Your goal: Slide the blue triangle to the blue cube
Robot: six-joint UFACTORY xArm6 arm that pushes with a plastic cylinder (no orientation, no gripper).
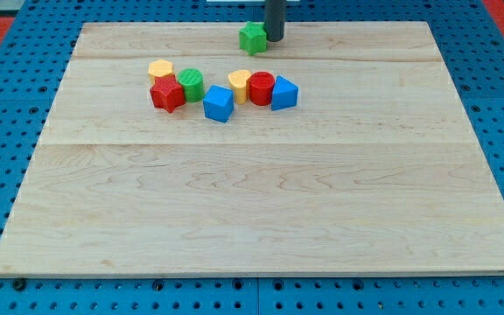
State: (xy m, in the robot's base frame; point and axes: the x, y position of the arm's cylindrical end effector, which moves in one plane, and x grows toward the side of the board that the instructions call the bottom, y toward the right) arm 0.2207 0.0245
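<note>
The tip touches the green block at twelve o'clock on the counter. The blue triangle sits at three o'clock from the blue cube. No pincer shows, so its state cannot be told.

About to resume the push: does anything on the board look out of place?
Only my tip: it stands at the view's top against the green block, apart from the blue triangle and blue cube. Nothing looks tipped, spilled or damaged.
</note>
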